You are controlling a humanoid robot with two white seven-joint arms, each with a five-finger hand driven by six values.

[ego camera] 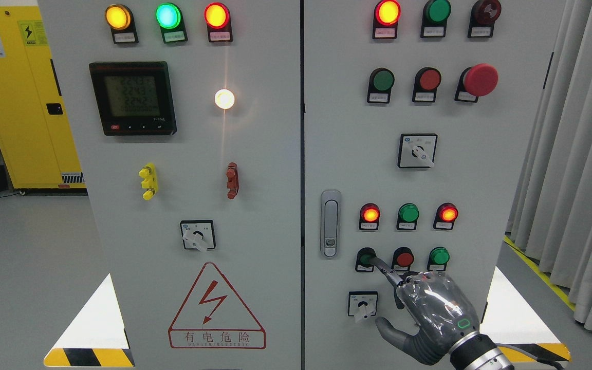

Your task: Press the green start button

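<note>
step: press | my grey right hand (432,313) curled, holding nothing, index fingertip (373,263) on round green start button (365,258) | next: push straight in

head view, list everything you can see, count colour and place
indicator lamps: three, yellow, green, red, left door top
meter: one, black, left door
white lamp: one, lit, right of meter
rotary switches: three, white, one on the left door, two on the right door
warning triangle: one, red, left door bottom
door handle: one, grey, right door's left edge
emergency stop: one, red, right door upper right
green start button: one, bottom button row, leftmost
yellow cabinet: one, far left
curtain: grey, far right
right hand: one, silver-grey, index finger extended onto the green start button
</note>
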